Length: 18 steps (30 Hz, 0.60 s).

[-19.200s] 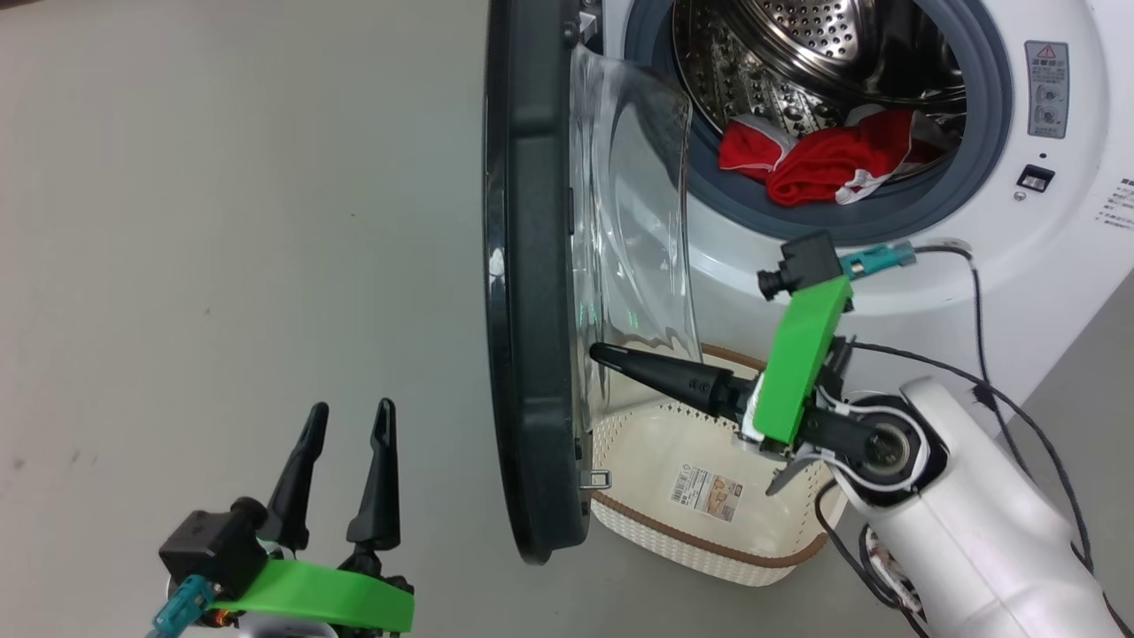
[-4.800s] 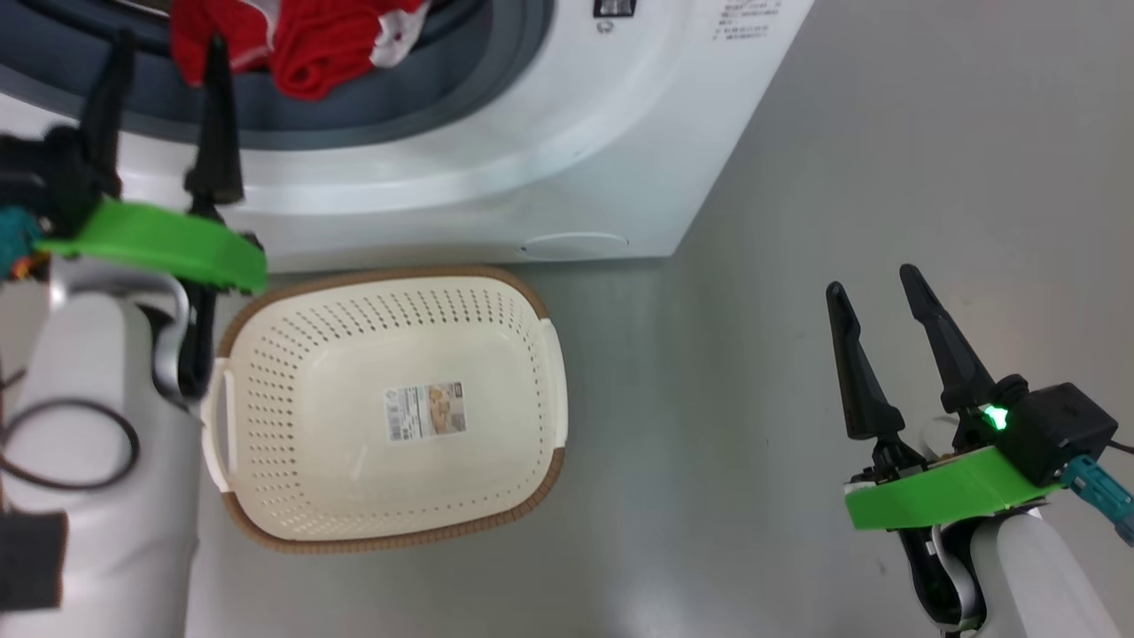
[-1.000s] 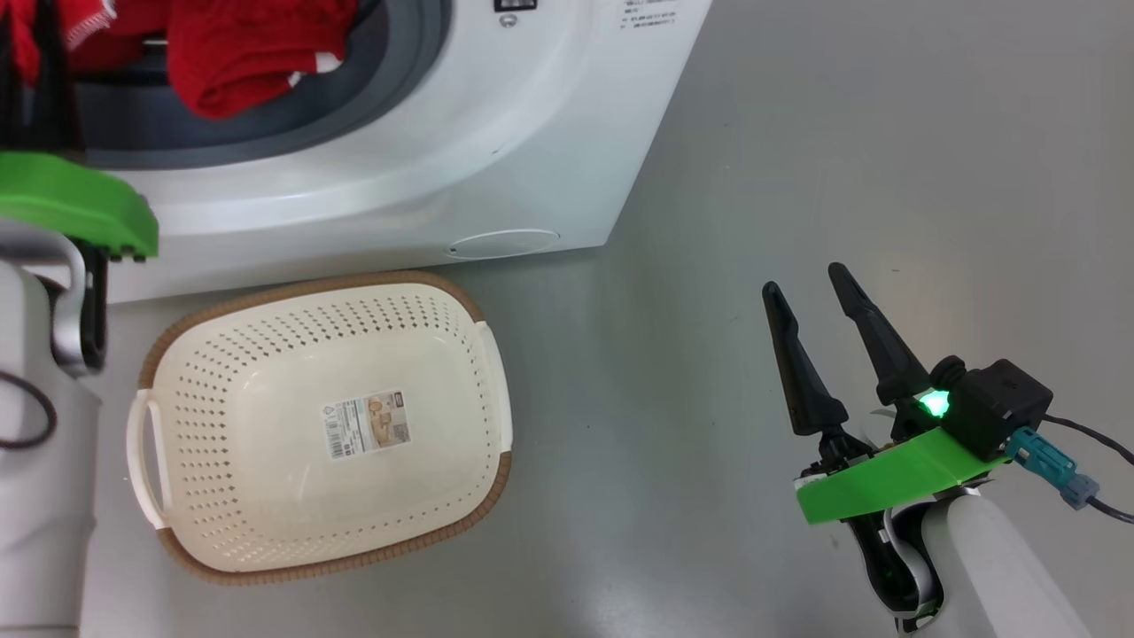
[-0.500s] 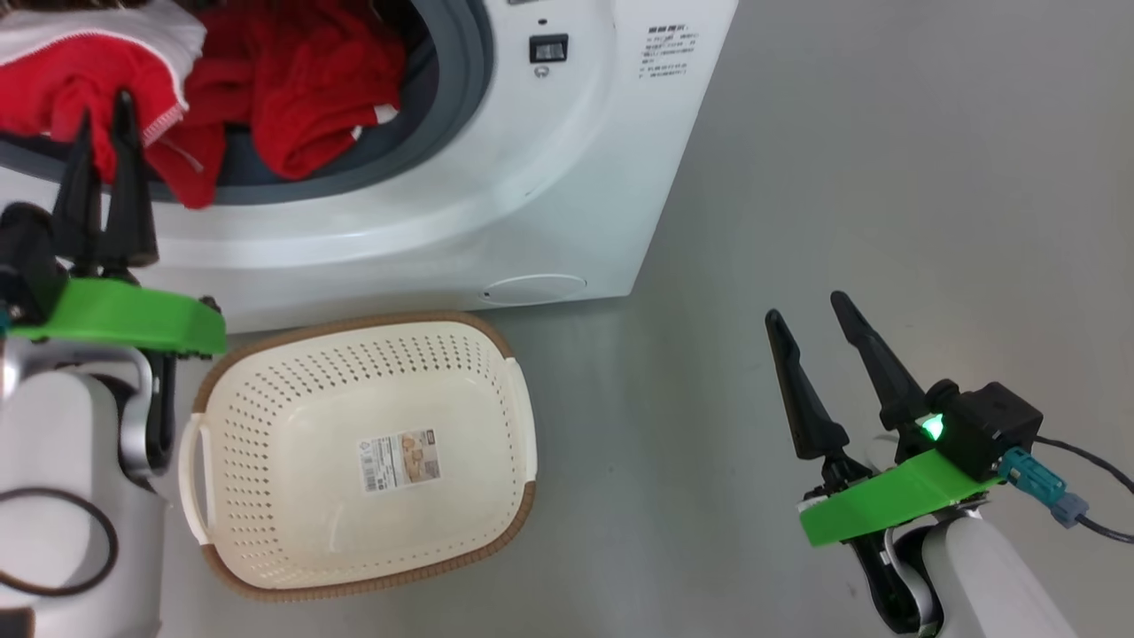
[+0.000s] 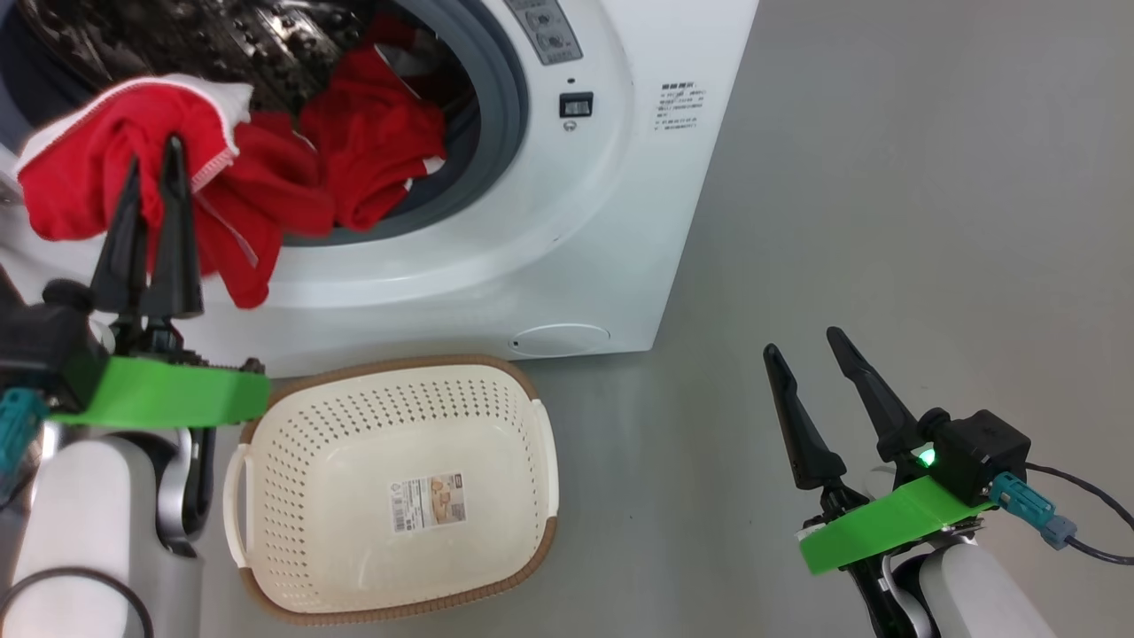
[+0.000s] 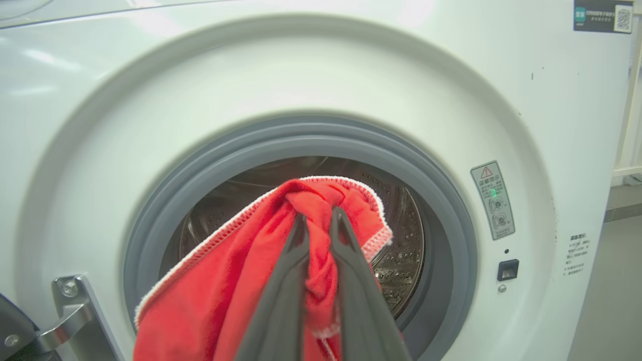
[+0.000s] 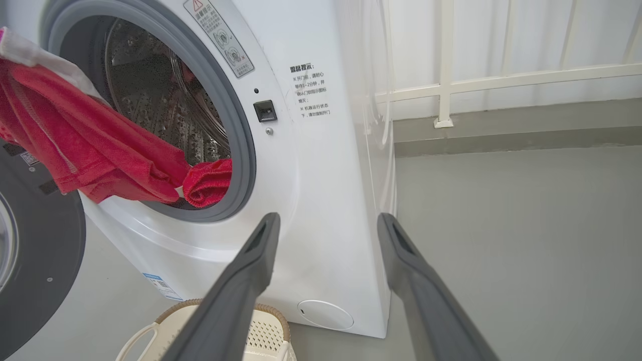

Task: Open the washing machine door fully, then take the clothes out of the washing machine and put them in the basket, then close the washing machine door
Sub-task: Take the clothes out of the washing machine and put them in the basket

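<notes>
Items as I logged them from the remote station:

1. Floor (image 5: 886, 177): plain grey, smooth, faintly glossy. It ran from the near edge to the far wall.
2. Far side of the room, in the right wrist view: a white rail (image 7: 526, 77) on a short post, a pale wall or curtain behind it, and a grey ledge below.
3. Washing machine (image 5: 576, 248): a white box on the floor at far left, with a grey seal round its opening and a round flap (image 5: 560, 340) low on its front.
4. Door (image 7: 35, 250): swung wide open to the left of the opening. I saw it as a dark disc in the right wrist view.
5. Basket (image 5: 301, 443): cream with a brown rim, on the floor just in front of the machine and below the opening. A paper label (image 5: 428, 501) lay inside it, and I saw no clothes in it.
6. Left gripper (image 5: 152, 152): its fingers were pinched together on a red garment (image 5: 80, 168) with white trim. It held the garment in front of the opening, above the basket's far left side.
7. More red cloth (image 5: 372, 151): draped over the seal at the drum's mouth.
8. Right gripper (image 5: 802, 341): near right and well apart from the basket. Its fingers were spread wide over bare floor, with nothing between them.
</notes>
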### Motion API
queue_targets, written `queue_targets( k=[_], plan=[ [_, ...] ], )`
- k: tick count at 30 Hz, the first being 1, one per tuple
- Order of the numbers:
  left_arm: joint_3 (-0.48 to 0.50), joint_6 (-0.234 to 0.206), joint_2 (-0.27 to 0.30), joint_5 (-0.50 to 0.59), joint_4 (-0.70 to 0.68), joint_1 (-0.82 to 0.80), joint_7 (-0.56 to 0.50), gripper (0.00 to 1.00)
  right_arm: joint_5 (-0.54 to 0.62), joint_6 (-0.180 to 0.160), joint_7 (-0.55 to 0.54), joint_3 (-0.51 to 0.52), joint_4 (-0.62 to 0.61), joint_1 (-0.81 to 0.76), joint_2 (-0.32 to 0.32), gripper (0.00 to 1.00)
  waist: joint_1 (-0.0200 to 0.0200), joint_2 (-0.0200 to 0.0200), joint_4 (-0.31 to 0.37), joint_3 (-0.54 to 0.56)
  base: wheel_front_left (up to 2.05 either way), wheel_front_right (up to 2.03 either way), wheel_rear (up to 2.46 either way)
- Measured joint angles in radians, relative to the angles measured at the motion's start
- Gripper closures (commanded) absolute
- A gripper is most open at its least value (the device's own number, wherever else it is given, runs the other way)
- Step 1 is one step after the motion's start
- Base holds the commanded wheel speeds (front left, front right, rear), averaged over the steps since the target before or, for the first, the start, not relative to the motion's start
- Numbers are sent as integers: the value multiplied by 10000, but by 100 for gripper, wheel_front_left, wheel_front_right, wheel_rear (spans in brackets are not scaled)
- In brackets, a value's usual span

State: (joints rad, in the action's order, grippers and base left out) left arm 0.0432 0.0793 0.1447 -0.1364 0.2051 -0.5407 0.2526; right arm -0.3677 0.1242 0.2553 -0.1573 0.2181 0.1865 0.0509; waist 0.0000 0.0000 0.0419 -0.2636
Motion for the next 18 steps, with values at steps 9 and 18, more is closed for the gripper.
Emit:
queue_targets(
  k=[9,18],
  plan=[
    [-111,21,-222,123,-1057,819,6,100,-6,0,0,-84,31,-52,0,0,0,0,-163,517,0,0,0],
    [-585,130,-694,-389,-178,1947,-59,100,-13,0,0,-109,12,-261,0,0,0,0,-286,585,0,0,0]
  ],
)
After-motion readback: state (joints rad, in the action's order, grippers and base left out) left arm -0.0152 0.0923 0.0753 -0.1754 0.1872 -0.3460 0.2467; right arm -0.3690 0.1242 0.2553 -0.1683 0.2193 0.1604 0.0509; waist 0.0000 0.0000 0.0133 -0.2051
